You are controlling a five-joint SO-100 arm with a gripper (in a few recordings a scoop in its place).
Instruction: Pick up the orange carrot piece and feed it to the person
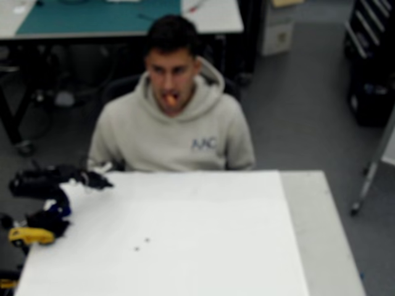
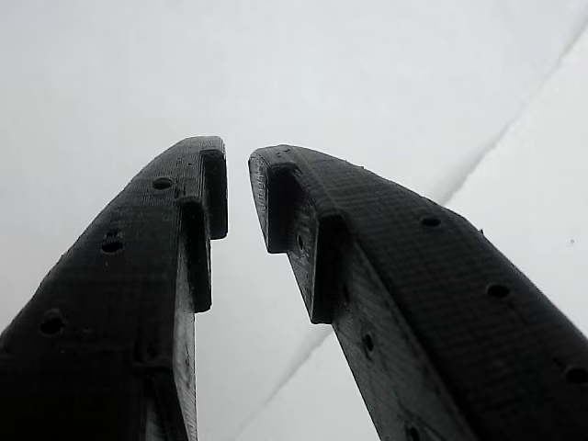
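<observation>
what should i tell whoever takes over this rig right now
Pincer: empty, jaws a narrow gap apart with nothing between them, over the white table; in the overhead view it sits at the table's back left corner.
Orange carrot piece: in the mouth of the person seated behind the table.
Done: the carrot appears picked up and delivered.
Left: nothing obvious for the feed; probably just park the arm clear of the person.
</observation>
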